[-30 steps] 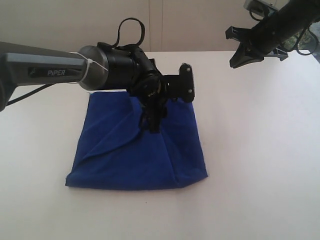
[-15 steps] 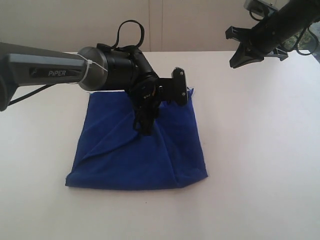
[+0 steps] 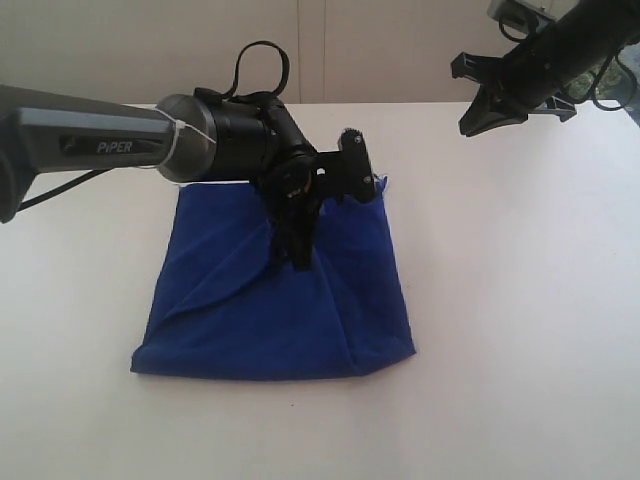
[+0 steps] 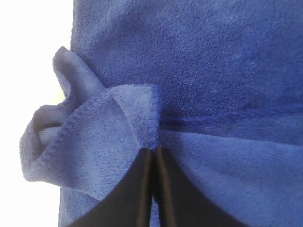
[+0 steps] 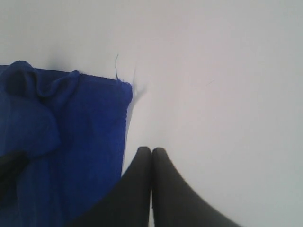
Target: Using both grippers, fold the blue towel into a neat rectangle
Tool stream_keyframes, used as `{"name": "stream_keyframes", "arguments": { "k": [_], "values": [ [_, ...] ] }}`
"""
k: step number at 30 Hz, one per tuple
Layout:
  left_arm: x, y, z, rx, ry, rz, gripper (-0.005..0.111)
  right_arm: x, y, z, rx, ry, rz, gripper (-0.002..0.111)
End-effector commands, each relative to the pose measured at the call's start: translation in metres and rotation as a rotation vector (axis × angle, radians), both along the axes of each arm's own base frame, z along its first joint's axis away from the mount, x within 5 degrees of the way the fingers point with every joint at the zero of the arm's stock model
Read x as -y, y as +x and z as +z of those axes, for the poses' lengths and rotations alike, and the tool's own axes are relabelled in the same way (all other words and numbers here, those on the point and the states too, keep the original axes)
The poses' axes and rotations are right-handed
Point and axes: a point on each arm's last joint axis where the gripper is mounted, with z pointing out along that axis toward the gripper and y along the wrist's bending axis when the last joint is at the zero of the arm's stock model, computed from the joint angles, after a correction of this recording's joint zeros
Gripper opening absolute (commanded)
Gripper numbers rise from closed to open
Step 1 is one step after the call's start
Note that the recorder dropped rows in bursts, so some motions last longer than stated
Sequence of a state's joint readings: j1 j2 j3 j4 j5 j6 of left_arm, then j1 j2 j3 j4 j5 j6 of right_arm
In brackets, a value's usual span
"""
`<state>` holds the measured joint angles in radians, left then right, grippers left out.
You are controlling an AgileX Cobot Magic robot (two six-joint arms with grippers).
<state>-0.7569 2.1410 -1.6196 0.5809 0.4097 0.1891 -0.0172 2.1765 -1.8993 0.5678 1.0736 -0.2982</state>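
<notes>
The blue towel (image 3: 270, 320) lies folded in a rough square on the white table, with a diagonal crease and a raised ridge near its middle. My left gripper (image 3: 299, 260) points down onto that ridge and is shut on a pinched fold of the blue towel (image 4: 109, 137), which bunches up around the black fingertips (image 4: 142, 165). My right gripper (image 3: 470, 126) hangs high at the far right, away from the cloth. In the right wrist view the right gripper (image 5: 151, 150) is shut and holds nothing, over bare table beside the towel's (image 5: 80, 132) corner with its loose thread.
The white table (image 3: 520, 300) spreads around the towel on all sides. A pale wall stands behind the table's far edge. The left arm's grey tube (image 3: 90, 140) reaches in from the left above the table.
The left gripper's jaws have closed from about half open onto a fold of the towel, and its wrist has turned slightly. The right arm has not moved.
</notes>
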Motion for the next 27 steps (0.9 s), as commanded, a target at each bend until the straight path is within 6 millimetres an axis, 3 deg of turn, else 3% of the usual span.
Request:
{"name": "stream_keyframes", "arguments": {
  "k": [1, 6, 13, 17, 19, 23, 27],
  "values": [
    [-0.005, -0.003, 0.013, -0.007, -0.015, 0.066, 0.010, 0.003, 0.000, -0.001, 0.001, -0.001, 0.007, 0.000],
    [-0.031, 0.001, 0.039, -0.032, -0.083, 0.299, 0.010, 0.003, -0.001, -0.001, -0.002, -0.001, 0.009, 0.000],
    [-0.068, 0.019, 0.037, -0.149, -0.205, 0.554, 0.010, -0.008, -0.005, -0.002, -0.039, 0.009, 0.051, 0.000],
    [-0.080, 0.025, 0.036, -0.197, -0.255, 0.620, 0.010, -0.029, -0.007, -0.002, -0.037, 0.010, 0.097, 0.000],
    [-0.082, 0.027, 0.035, -0.206, -0.277, 0.633, 0.010, -0.051, -0.009, -0.001, -0.005, 0.002, 0.147, 0.000],
    [-0.081, 0.028, 0.028, -0.220, -0.269, 0.637, 0.010, -0.077, -0.009, 0.000, 0.051, -0.002, 0.170, 0.000],
    [-0.080, 0.027, 0.022, -0.253, -0.257, 0.655, 0.010, -0.104, -0.006, -0.012, 0.093, 0.003, 0.201, 0.002]
  ]
}}
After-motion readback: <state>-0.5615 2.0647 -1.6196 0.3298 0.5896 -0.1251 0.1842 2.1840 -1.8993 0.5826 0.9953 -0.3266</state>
